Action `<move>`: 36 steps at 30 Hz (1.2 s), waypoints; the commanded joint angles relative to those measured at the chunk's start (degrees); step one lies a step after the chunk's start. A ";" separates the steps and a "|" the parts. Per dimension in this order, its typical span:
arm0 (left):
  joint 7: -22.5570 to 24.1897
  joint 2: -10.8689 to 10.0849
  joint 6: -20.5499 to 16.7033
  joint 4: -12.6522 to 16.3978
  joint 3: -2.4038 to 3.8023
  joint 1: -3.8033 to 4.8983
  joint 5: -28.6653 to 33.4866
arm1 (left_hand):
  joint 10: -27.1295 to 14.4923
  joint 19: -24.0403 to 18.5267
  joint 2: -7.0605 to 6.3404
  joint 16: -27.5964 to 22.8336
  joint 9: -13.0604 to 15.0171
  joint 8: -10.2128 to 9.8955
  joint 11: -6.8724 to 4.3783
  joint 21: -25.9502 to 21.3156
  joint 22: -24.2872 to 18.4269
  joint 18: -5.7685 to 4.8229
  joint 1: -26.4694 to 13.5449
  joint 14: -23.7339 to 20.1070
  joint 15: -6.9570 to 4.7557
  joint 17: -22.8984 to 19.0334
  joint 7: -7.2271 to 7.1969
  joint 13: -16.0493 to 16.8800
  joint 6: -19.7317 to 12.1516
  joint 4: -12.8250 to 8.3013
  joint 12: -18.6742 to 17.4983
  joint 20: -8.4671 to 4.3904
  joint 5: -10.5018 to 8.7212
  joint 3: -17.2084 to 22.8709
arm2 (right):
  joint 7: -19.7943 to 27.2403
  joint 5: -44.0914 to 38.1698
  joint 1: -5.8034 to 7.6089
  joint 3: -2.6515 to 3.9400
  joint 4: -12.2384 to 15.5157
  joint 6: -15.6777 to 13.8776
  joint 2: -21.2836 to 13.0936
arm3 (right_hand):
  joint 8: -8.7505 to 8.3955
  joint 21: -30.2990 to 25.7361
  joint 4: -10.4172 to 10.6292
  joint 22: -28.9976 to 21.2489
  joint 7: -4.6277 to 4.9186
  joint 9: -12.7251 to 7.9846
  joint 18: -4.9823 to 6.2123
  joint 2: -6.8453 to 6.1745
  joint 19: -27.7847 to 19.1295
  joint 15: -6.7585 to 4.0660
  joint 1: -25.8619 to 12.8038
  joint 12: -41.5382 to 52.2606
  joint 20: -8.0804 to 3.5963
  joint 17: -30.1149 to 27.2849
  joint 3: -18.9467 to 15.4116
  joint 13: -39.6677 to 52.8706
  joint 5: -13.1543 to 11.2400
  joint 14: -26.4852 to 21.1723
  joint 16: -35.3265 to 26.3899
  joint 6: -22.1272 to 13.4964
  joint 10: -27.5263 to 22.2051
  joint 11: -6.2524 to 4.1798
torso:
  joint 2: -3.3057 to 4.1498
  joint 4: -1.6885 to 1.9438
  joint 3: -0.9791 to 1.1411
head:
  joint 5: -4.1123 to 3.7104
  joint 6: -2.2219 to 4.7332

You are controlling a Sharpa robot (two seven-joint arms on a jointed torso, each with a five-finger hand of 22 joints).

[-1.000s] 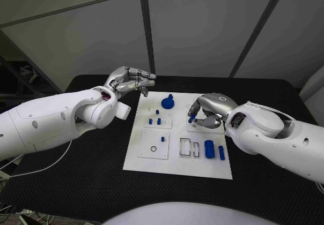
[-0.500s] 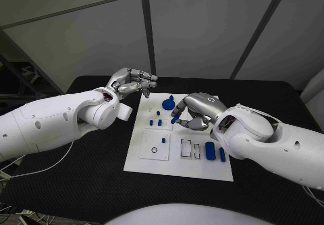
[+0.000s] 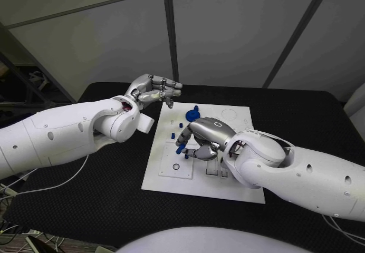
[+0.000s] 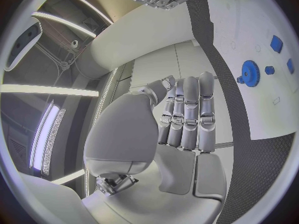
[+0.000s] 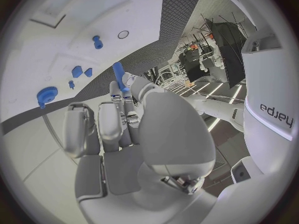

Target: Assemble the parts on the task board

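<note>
The right robot hand (image 3: 199, 138) pinches a small blue peg (image 3: 181, 149) in its fingertips and has swept leftward across the task board (image 3: 201, 187) since a second ago, now hanging over the board's left half near the raised white plate with the ring hole (image 3: 174, 161). A blue gear (image 3: 191, 113) stands at the board's far edge. The left robot hand (image 3: 154, 89) stays raised beyond the board's far-left corner over the black table (image 3: 91, 205), fingers curled in, holding nothing.
</note>
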 commanded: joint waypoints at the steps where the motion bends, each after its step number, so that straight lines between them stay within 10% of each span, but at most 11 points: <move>1: 0.60 0.14 0.48 -0.05 0.04 0.08 0.43 | -0.41 -0.19 0.36 -0.21 -0.08 0.35 -0.08 -0.38 -0.09 -1.03 -0.03 -0.17 0.32 -0.09 0.00 0.09 -0.25 -0.07 0.39 0.15 0.06 -0.35 | 1.58 1.78 -0.18 -0.41 -0.49 1.82 0.62 | 0.24 0.27 -0.38 3.93 0.13 0.04 -0.57 0.46 0.30 -0.31 -0.14 -0.12 0.18 -0.04 -0.06 0.09 0.39 1.07 0.16 0.15 0.31 0.06 | -0.02 -0.01 0.07 | 0.18 -0.24; 36: 0.61 0.45 0.60 -0.19 0.05 0.08 0.43 | -0.55 -0.19 0.41 -0.18 -0.07 0.37 -0.05 -0.40 -0.10 -1.04 -0.01 -0.20 0.35 -0.09 0.04 0.14 -0.34 -0.09 0.52 0.17 0.05 -0.39 | 0.88 0.50 -1.55 -1.76 -3.94 7.98 3.47 | 0.16 0.26 -0.39 3.91 0.18 0.03 -0.56 0.58 0.26 -0.27 -0.14 -0.28 0.21 0.08 -0.06 0.10 0.57 1.07 0.27 0.05 0.25 0.11 | -0.05 -0.05 0.02 | 0.90 -1.08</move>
